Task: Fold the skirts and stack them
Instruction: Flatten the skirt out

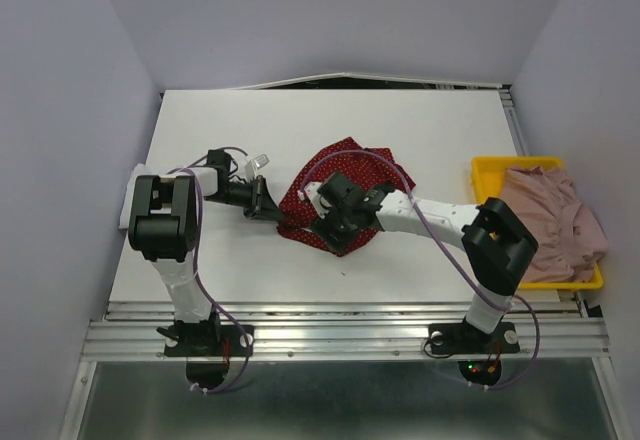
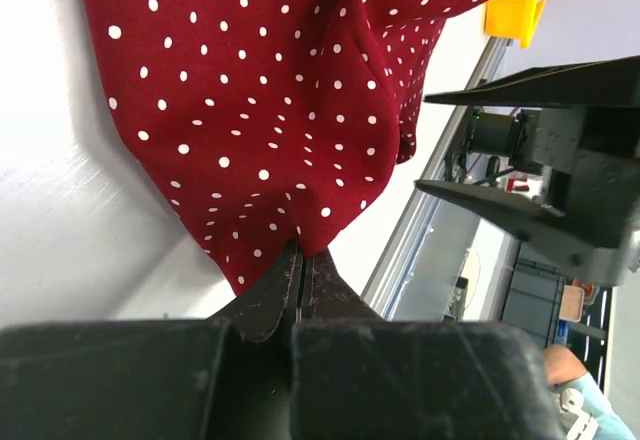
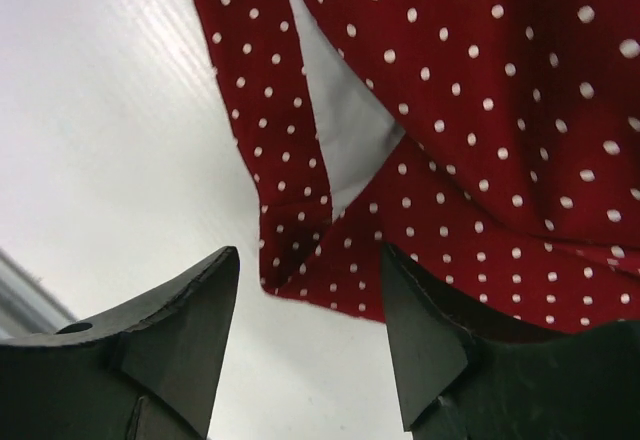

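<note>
The dark red polka-dot skirt [image 1: 345, 175] lies bunched at the table's middle. My left gripper [image 1: 266, 200] is at its left edge, and the left wrist view shows the fingertips [image 2: 303, 252] shut on a fold of the red skirt [image 2: 270, 110]. My right gripper [image 1: 328, 222] hovers over the skirt's near edge. In the right wrist view it [image 3: 310, 260] stands open, with a corner of the red skirt [image 3: 480, 140] lying between its fingers, not pinched. The dusty pink skirt [image 1: 552, 215] lies heaped in the yellow tray [image 1: 490, 168] at the right.
A white sheet or cloth [image 1: 128, 200] pokes out by the left arm's elbow at the table's left edge. White walls close in the left, back and right. A metal rail [image 1: 350, 335] runs along the near edge.
</note>
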Tool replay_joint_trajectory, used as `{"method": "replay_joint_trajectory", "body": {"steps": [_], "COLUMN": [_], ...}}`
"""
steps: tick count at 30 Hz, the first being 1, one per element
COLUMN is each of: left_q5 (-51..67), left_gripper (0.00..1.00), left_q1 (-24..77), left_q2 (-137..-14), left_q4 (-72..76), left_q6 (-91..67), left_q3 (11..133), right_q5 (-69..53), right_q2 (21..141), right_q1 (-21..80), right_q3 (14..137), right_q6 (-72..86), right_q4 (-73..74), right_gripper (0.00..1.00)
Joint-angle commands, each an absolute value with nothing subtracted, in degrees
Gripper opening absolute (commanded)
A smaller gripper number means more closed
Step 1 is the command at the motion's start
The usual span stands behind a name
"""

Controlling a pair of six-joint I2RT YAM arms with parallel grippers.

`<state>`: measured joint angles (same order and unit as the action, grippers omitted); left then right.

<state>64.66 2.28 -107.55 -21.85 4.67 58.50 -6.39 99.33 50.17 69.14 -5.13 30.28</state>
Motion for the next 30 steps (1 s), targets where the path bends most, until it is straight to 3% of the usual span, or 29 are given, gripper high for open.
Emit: {"method": "replay_joint_trajectory", "body": {"steps": [1, 5, 8, 9, 12, 17, 19, 25, 30], "left_q5": [65.3, 64.9, 63.6, 63.4, 61.4, 54.2, 47.6, 44.3, 45.2], "left_gripper": [0.00, 0.00, 0.00, 0.00, 0.00, 0.00, 0.00, 0.01, 0.31], "left_q1": [2.5, 1.8, 0.5, 0.5, -2.7, -6.6, -7.4, -8.6, -8.5], "left_q2": [-106.1, -105.0, -104.4, -104.3, -103.0, -100.5, -101.1, -105.2, -103.3], "left_q4": [-22.2, -23.2, -25.7, -26.5, -29.0, -30.1, -29.4, -30.8, -36.8], "left_q6": [6.2, 6.6, 8.9, 9.8, 13.4, 16.8, 15.4, 13.9, 20.4], "left_q3": [58.3, 58.8, 60.1, 60.3, 60.4, 59.4, 58.7, 58.4, 62.7], "right_q5": [5.6, 10.9, 18.3, 20.1, 23.1, 20.0, 17.9, 5.5, -5.1], "right_q2": [103.7, 106.5, 104.7, 103.8, 98.8, 88.9, 84.7, 79.7, 78.4], "right_q1": [53.0, 53.5, 53.5, 53.5, 53.5, 53.0, 52.5, 52.5, 52.5], "right_q3": [72.5, 73.0, 70.1, 69.2, 66.5, 63.3, 60.5, 51.3, 47.5], "right_q6": [-4.3, -4.3, -4.7, -4.9, -5.4, -7.7, -9.2, -14.6, -17.0], "right_q4": [26.0, 26.7, 24.4, 23.9, 23.5, 23.8, 23.8, 24.3, 27.8], "right_gripper": [0.63, 0.56, 0.34, 0.21, 0.10, 0.01, 0.01, 0.01, 0.01]}}
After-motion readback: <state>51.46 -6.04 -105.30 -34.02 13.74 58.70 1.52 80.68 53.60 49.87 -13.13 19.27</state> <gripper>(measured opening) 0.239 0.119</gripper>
